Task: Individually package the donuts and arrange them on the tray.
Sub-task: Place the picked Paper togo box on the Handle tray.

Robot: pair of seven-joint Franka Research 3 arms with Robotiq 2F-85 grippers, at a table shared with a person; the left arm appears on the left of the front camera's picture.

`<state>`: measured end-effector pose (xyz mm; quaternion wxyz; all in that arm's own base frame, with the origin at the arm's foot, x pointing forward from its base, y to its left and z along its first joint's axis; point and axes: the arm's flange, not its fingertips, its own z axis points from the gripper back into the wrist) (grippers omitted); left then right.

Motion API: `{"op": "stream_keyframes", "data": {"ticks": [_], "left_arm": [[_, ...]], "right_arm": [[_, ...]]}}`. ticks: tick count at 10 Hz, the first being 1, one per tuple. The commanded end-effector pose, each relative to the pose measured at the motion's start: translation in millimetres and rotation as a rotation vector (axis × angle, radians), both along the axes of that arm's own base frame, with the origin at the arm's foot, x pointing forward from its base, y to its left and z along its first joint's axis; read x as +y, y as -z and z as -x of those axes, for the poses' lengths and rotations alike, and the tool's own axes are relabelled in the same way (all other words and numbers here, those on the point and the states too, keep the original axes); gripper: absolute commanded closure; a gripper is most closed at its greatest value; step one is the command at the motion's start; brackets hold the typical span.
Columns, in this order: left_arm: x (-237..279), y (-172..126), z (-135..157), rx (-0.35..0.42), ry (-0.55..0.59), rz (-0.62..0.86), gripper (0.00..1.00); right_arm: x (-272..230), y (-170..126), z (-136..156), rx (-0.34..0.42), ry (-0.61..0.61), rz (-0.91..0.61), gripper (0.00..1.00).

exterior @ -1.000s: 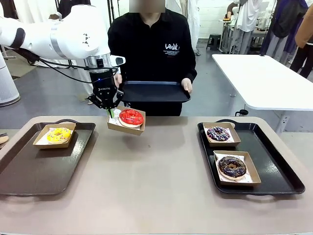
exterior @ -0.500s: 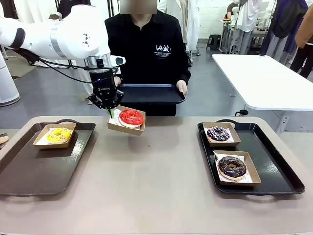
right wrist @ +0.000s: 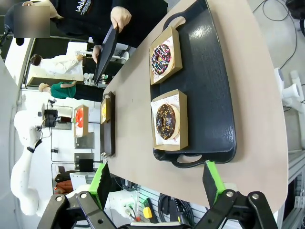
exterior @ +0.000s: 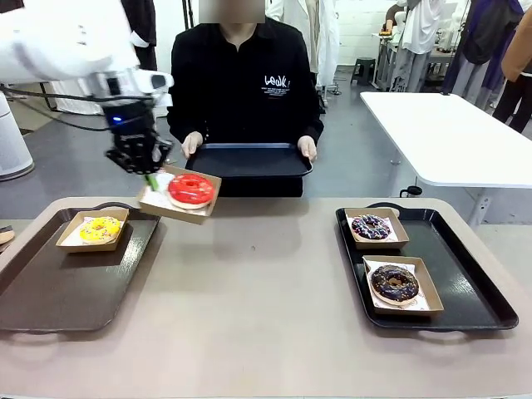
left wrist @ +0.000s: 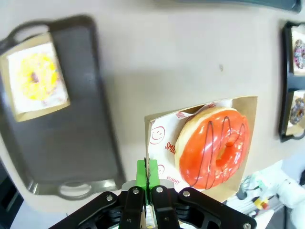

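Left gripper [exterior: 150, 177] clenched on edge of box [exterior: 178, 205] with red donut [exterior: 191, 189], up in air, just right of left tray [exterior: 50, 283]. Right gripper [right wrist: 157, 183] wide apart, holding nothing.

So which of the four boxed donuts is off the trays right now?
The red donut: its box hangs in the air, pinched at the edge by the left gripper. The yellow, purple-brown and chocolate ones sit on trays.

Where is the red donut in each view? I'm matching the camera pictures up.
Front: red donut upper left, in a box above the table's far edge.
Left wrist: red donut right of centre, just beyond the jaws.
Right wrist: red donut small, at far left.
Shared landmark: yellow donut.
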<state>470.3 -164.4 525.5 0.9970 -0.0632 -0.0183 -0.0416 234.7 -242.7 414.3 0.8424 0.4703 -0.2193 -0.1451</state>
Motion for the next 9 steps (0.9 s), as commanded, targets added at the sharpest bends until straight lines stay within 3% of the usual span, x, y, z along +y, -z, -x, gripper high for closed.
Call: {"op": "stream_keyframes", "data": {"ticks": [1,5,9], "left_arm": [[52.3,7.4,32.4,-0.036,-0.004,0.004,0.99],[120.0,53.6,59.9,-0.026,-0.022,-0.074,0.99],[164.1,97.0,57.0,-0.025,-0.033,-0.116,0.99]], "right_arm": [[0.7,-2.8,1.8,0.0,0.001,-0.012,0.0],[0.7,-2.8,1.8,0.0,0.001,-0.012,0.0],[0.7,-2.8,1.8,0.0,0.001,-0.012,0.0]]}}
